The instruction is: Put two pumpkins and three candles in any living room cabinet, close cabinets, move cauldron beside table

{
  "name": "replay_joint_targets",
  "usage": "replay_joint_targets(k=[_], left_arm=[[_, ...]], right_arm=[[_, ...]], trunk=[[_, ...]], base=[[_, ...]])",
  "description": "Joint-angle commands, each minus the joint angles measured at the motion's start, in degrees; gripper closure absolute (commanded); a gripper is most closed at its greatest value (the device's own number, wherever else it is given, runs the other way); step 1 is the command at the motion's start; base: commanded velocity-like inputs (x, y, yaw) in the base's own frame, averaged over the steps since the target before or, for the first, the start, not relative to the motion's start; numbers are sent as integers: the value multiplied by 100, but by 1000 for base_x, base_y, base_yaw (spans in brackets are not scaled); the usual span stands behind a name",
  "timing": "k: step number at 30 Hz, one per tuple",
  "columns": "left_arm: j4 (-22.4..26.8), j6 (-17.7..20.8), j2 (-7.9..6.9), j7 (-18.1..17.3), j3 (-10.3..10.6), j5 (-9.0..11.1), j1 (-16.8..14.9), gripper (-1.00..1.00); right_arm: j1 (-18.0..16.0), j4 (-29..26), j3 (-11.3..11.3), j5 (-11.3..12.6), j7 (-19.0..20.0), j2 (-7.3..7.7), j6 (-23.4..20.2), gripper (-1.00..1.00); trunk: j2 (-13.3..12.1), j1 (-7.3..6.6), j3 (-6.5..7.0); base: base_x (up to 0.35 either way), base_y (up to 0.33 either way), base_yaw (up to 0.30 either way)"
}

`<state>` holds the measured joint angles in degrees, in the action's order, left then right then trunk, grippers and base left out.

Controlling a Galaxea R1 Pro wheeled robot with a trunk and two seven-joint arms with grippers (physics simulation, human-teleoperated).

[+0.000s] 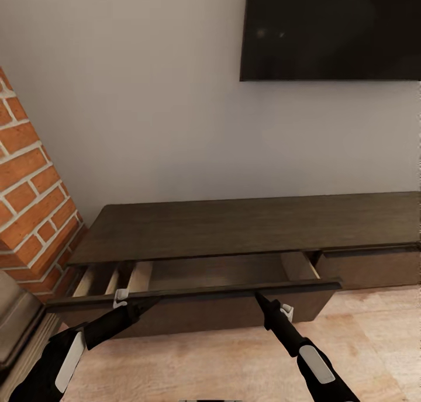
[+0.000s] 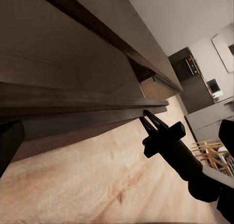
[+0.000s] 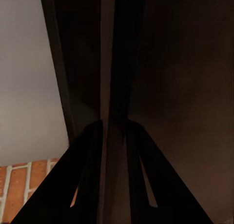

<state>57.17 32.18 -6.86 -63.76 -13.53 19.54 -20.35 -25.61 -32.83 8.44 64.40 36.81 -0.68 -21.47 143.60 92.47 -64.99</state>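
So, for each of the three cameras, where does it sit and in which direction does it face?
Head view: from the robot's head, looking forward and down at the cabinet, its open drawer, the TV and the brick fireplace column; the left gripper and right gripper reach the drawer front.
Left wrist view: low beside the cabinet, looking along the drawer front toward the right gripper, over the wood floor.
Right wrist view: at the drawer's front edge, between its own fingers.
All views share the drawer front.
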Motion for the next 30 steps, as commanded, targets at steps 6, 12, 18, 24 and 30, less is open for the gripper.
replay_joint_targets(k=[6, 12, 18, 24, 30], left_arm=[[-4, 45, 0, -7, 0, 24, -4, -100], [-4, 43, 0, -7, 0, 24, -4, -100], [-4, 43, 0, -5, 0, 24, -4, -100], [-4, 43, 0, -4, 0, 24, -4, -100], [-4, 43, 0, -4, 0, 24, -4, -100]], right_arm=[[-5, -4, -27, 39, 397, -12, -103, 100], [-6, -4, -27, 40, 397, -12, -103, 100], [-6, -4, -27, 40, 397, -12, -103, 100], [-4, 4, -27, 45, 397, -12, -103, 100], [-5, 3, -27, 46, 397, -12, -103, 100]], trunk=[[3, -5, -3], [3, -5, -3], [3, -5, -3], [3, -5, -3], [3, -5, -3]], base=[[-156, 0, 0], [-56, 0, 0], [-61, 0, 0], [-93, 0, 0], [-122, 0, 0]])
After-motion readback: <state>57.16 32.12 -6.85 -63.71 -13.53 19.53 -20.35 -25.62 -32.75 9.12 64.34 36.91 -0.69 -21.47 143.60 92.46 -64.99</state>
